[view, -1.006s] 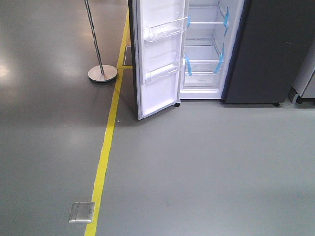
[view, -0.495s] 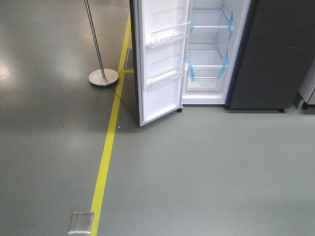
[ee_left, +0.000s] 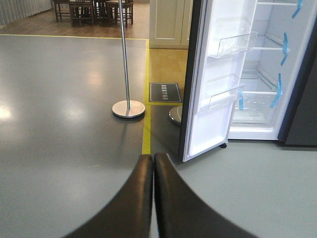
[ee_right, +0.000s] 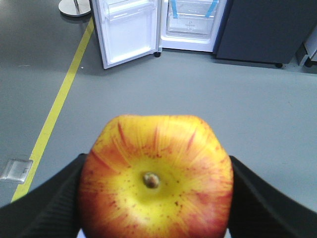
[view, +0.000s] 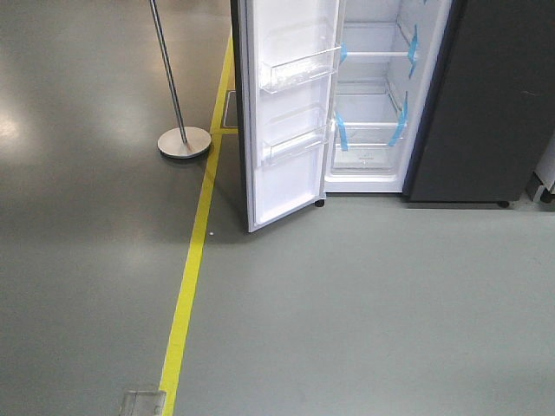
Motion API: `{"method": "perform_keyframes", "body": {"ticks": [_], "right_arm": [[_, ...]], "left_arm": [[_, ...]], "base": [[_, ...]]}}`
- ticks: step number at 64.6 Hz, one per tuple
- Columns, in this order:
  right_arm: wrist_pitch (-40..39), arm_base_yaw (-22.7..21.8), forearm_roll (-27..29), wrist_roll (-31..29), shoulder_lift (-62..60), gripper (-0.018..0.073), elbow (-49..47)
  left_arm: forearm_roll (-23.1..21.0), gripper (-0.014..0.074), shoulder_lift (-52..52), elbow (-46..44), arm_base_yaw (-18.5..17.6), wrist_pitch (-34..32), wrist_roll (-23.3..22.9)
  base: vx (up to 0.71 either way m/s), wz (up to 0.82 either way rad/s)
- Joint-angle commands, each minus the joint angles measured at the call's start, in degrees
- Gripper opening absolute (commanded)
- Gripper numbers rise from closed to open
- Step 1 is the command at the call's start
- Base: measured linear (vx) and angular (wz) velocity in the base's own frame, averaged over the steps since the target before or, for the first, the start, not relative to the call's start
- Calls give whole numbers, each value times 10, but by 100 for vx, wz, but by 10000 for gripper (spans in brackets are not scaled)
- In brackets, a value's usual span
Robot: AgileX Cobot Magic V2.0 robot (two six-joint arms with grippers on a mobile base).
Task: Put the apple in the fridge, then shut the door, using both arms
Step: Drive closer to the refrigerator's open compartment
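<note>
The apple (ee_right: pixel 156 178), red with a yellow patch round its stem, fills the lower right wrist view, stem facing the camera. My right gripper (ee_right: pixel 156 171) is shut on it, one black finger (ee_right: pixel 54 198) on each side. The fridge (view: pixel 486 104) stands ahead on the far side of the floor, its white interior (view: pixel 368 87) showing shelves with blue tape. The door (view: pixel 290 113) hangs wide open to the left, with clear bins on its white inner face. My left gripper (ee_left: pixel 153 157) is shut with nothing in it, pointing at the floor left of the door (ee_left: pixel 218 74). Neither gripper shows in the front view.
A metal pole on a round base (view: pixel 184 141) stands left of the door. A yellow floor line (view: pixel 186 295) runs toward the fridge, with a metal floor plate (view: pixel 143 403) beside it. A dark mat (ee_left: pixel 165 92) lies behind the door. A wheeled unit (view: pixel 545 182) is at the far right.
The front view has drawn closer to the fridge: the fridge and door look larger and lower in frame, and the floor plate has slid to the bottom edge.
</note>
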Motion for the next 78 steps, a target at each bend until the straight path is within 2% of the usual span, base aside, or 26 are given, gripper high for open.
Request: {"method": "perform_keyframes", "body": {"ticks": [1, 78], "right_arm": [[-40, -1, 0, -1, 4, 188, -16], [-40, -1, 0, -1, 4, 188, -16]], "left_arm": [[2, -5, -8, 12, -3, -37, -4], [2, -5, -8, 12, -3, -37, -3]], "base": [[10, 1], [9, 0]]}}
